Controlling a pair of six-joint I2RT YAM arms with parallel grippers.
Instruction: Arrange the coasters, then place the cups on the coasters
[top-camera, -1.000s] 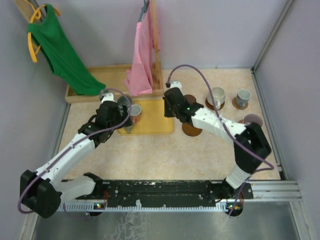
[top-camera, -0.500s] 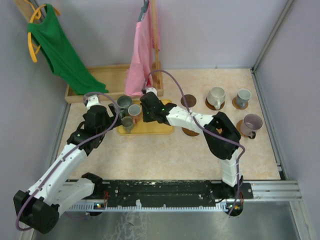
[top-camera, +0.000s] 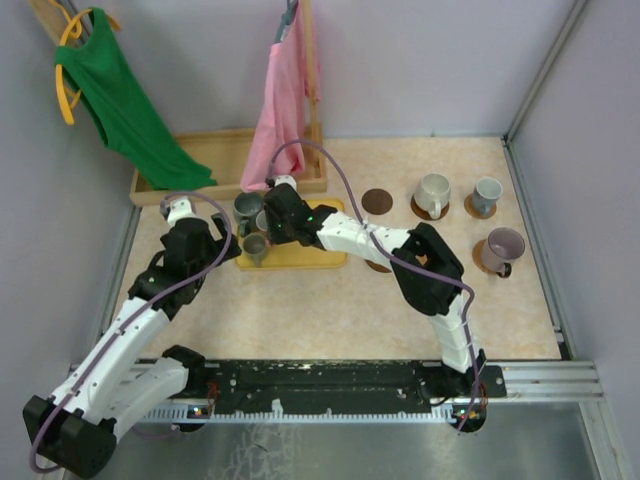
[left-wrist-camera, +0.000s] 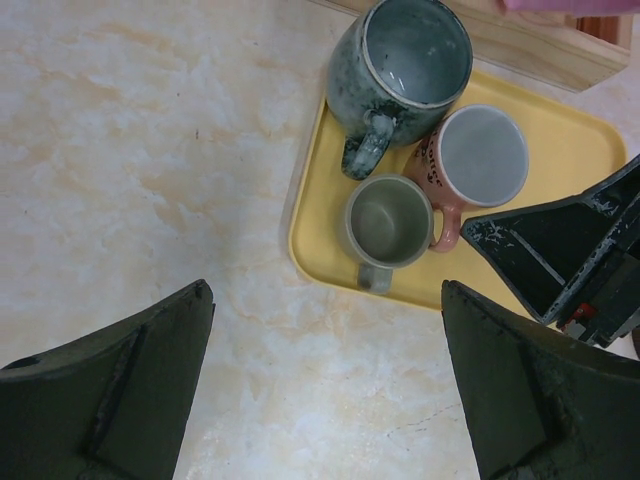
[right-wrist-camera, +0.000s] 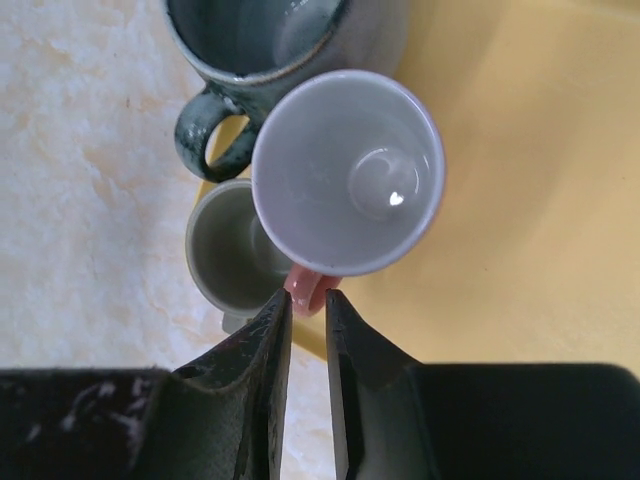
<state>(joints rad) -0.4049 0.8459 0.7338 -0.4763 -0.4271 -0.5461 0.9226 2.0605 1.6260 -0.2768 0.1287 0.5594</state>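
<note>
My right arm covers half of one coaster (top-camera: 378, 267), and from above my right gripper (right-wrist-camera: 308, 300) hides most of the pink cup (right-wrist-camera: 345, 170); its fingers stand a slit apart with the pink handle at their tips, and whether they pinch it I cannot tell; my left gripper (left-wrist-camera: 325, 285) gapes wide, holding nothing. The yellow tray (left-wrist-camera: 560, 150) holds three cups crowded together: the pink cup, a dark grey-green cup (left-wrist-camera: 400, 60) and a small green cup (left-wrist-camera: 388, 220). To the right, a cream cup (top-camera: 432, 190), a blue-grey cup (top-camera: 487, 192) and a mauve cup (top-camera: 503, 243) each sit on a coaster; a bare coaster (top-camera: 377, 201) lies beside them. Marbled beige tabletop (top-camera: 300, 310); lilac walls; a wooden crate (top-camera: 225, 150) at the back, with a green garment (top-camera: 120, 100) and a pink garment (top-camera: 285, 110) hanging over it.
</note>
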